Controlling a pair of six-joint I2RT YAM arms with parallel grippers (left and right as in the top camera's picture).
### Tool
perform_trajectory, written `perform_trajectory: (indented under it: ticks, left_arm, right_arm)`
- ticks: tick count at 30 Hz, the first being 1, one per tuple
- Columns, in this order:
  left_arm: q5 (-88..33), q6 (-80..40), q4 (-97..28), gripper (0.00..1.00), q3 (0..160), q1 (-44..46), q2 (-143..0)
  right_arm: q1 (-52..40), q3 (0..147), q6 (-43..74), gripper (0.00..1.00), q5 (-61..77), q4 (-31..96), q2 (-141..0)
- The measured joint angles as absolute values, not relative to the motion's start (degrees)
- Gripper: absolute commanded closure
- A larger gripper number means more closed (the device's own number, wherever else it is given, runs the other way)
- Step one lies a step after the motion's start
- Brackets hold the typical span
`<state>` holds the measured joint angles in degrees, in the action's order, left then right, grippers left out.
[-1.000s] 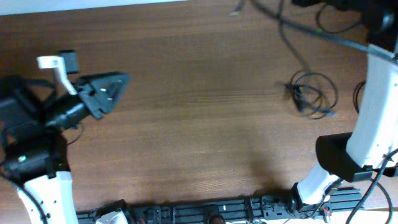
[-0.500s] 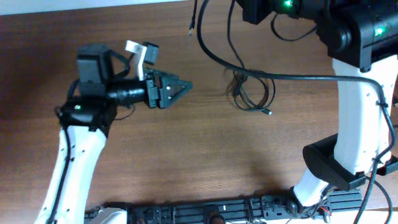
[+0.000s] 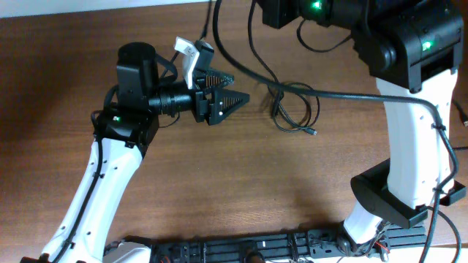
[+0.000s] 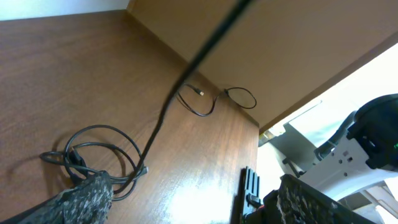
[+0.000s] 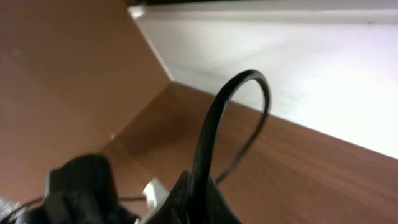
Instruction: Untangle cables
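A brown wooden surface (image 3: 219,190) fills the frame; thin black cables (image 3: 281,109) lie loosely coiled on it, upper right of centre.

The bottom edge of my left wrist view cuts off my left gripper (image 4: 199,208); only the tips of its two pads (image 4: 84,198) show, and one covers part of the cable (image 4: 99,152) coil. The taut strand leaves that picture at the top. From overhead, the plug (image 3: 313,132) is too small to name, and a wrist housing (image 3: 292,11) at the top edge hides my other fingers. My right wrist view is blurred: where my right gripper (image 5: 189,202) meets the cable is unclear, as is the dark lump (image 5: 81,186) at lower left
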<state>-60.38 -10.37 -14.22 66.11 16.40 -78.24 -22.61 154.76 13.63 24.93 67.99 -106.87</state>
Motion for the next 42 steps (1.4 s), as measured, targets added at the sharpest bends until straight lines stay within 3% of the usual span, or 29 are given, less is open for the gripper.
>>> perform_trajectory:
  ticks: [13, 15, 18, 19, 21, 22, 32, 33, 35, 36, 37, 42]
  left_arm:
    - [-57.1, -6.72, -4.45, 0.16, 66.11, 20.27, -78.28]
    - [-55.81, -6.59, -4.08, 0.22, 66.11, 20.32, -78.28]
    - [-54.06, -6.39, -3.53, 0.41, 66.11, 20.29, -78.28]
    - [-53.71, -6.17, -3.4, 0.56, 66.11, 20.29, -78.28]
    - [-53.17, -6.15, -3.16, 0.95, 66.11, 20.29, -78.28]
    - [-52.93, -6.04, -3.14, 1.0, 66.11, 20.29, -78.28]
    - [-52.42, -5.78, -3.07, 1.0, 66.11, 20.29, -78.28]
    - [-52.42, -5.78, -3.07, 1.0, 66.11, 20.29, -78.28]
    - [-52.53, -5.78, -3.09, 1.0, 66.11, 20.29, -78.28]
    - [-53.1, -5.78, -3.09, 1.0, 66.11, 20.29, -78.3]
    - [-53.82, -5.85, -3.03, 1.0, 66.11, 20.29, -78.32]
    - [-57.23, -8.43, -2.5, 1.0, 66.11, 19.9, -78.35]
  right_arm:
    - [-26.17, 154.76, 31.75, 0.96, 20.78, 64.6, -106.87]
    - [-27.46, 154.76, 32.36, 0.96, 20.8, 64.6, -106.87]
    - [-28.56, 154.76, 33.82, 0.96, 20.8, 64.6, -106.89]
    - [-28.6, 154.76, 34.48, 0.96, 20.8, 64.6, -106.94]
    - [-28.6, 154.76, 35.68, 0.96, 20.8, 64.58, -106.98]
    - [-28.6, 154.76, 36.27, 0.96, 20.78, 64.55, -107.04]
    - [-28.6, 154.71, 38.81, 0.95, 20.8, 64.12, -107.09]
    - [-28.6, 154.71, 38.85, 0.9, 20.71, 64.12, -107.09]
    - [-28.6, 154.71, 38.81, 0.4, 19.49, 64.58, -107.09]
    - [-28.58, 154.71, 39.18, 0.25, 18.09, 65.67, -107.09]
    - [-28.42, 154.71, 38.94, 0.15, 16.49, 66.96, -107.09]
    - [-27.18, 154.71, 33.58, 0.02, 10.35, 74.32, -107.46]
